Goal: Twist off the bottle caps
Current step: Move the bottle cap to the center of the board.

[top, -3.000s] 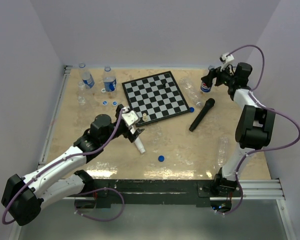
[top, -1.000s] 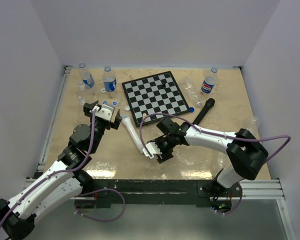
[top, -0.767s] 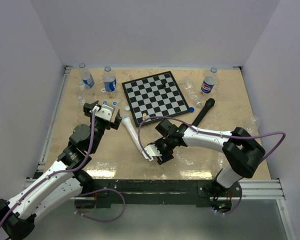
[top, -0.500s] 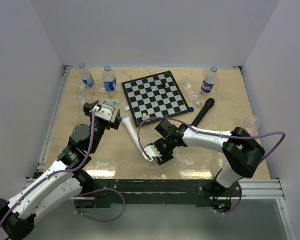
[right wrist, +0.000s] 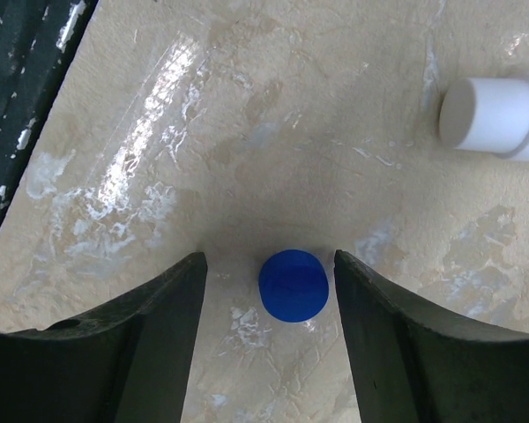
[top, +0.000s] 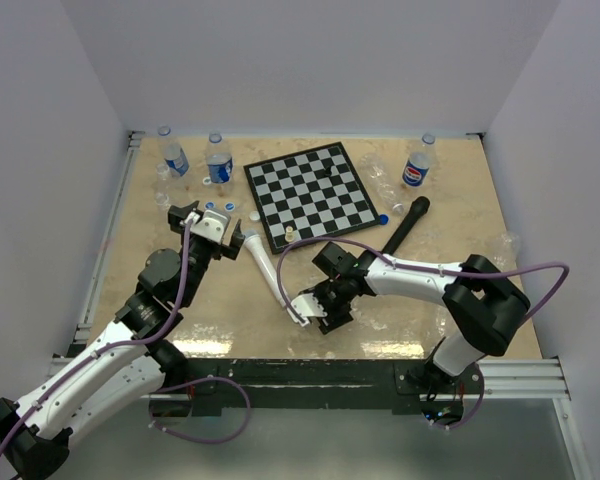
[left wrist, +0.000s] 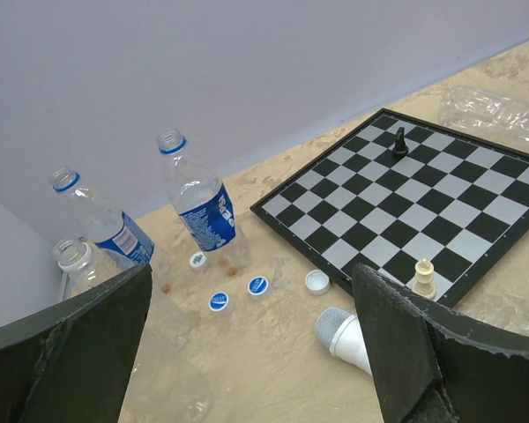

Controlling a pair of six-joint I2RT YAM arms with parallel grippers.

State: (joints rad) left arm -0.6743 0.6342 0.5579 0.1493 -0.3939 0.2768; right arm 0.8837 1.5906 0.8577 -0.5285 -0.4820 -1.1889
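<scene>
In the right wrist view a blue bottle cap point(right wrist: 293, 285) lies on the table between the fingers of my right gripper point(right wrist: 266, 257), which is open and not touching it. From above, that right gripper point(top: 315, 310) points down near the front edge and hides this cap. My left gripper point(left wrist: 251, 270) is open and empty, held above the table; seen from the top, the left gripper point(top: 205, 224) is at the left. Ahead of it stand uncapped bottles point(left wrist: 203, 211) point(left wrist: 106, 231) point(left wrist: 78, 258), with loose caps point(left wrist: 218, 300) point(left wrist: 257, 285) point(left wrist: 316, 281) beside them. A logo bottle point(top: 416, 168) stands at the back right.
A chessboard point(top: 310, 195) with a pale piece point(left wrist: 422, 278) and a black piece point(left wrist: 399, 141) lies at the back middle. A white microphone point(top: 265, 268) lies between the arms, a black microphone point(top: 404, 228) to the right. A clear bottle point(top: 385, 185) lies beside the board.
Three seconds ago my right arm was at the back right; since then it has swung far toward the near left above the blue cap. The left arm has moved up and to the left.
</scene>
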